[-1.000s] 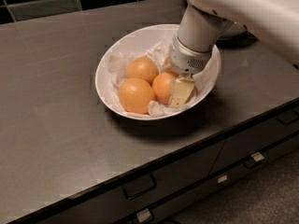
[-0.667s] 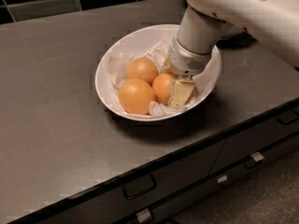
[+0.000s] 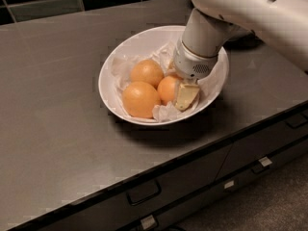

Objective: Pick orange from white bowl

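The tool (image 3: 182, 94) sits low in the white bowl (image 3: 144, 37) on the desk (image 3: 57, 105) — close beside one orange (image 3: 167, 88), two other oranges (image 3: 141, 99) past it. Clamped or not — cannot tell.

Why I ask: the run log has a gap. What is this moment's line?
gripper: in white bowl, beside rightmost orange | other oranges: two, in bowl | lifted: no

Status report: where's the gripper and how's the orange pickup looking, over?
Gripper down in white bowl, at rightmost orange. Orange not lifted. Two more oranges close beside it.
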Controlling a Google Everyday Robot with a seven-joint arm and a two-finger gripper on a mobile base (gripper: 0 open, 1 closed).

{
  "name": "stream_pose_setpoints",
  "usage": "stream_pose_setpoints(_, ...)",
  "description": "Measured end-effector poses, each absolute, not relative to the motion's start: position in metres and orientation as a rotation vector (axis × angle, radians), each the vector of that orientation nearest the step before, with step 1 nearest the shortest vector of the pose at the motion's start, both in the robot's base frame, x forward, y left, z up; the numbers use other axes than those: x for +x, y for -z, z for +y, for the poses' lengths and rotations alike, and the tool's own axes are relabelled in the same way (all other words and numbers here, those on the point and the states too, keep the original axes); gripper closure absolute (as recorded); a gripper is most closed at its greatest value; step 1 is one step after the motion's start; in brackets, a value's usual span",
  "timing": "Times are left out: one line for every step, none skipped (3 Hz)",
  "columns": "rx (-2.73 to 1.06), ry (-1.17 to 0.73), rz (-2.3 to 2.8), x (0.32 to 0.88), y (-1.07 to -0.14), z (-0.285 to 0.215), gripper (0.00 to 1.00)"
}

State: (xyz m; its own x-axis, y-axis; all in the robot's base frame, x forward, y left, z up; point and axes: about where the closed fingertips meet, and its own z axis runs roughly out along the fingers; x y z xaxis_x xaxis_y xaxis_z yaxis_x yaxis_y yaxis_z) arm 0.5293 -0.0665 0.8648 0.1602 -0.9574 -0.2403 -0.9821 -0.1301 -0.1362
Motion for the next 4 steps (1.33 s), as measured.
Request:
stream_pose_setpoints(-2.178, -0.137, 1.876, 0.529, -0.865, -0.066, 0.8)
stream_pose_setpoints(-2.178, -0.137, 1.876, 0.529, -0.865, -0.066, 1.0)
stream_pose_setpoints(-2.178, -0.136, 1.876, 0.529, -0.865, -0.066, 1.0)
stream_pose_setpoints(-2.179, -0.103, 1.868, 0.528, -0.876, -0.065, 1.0)
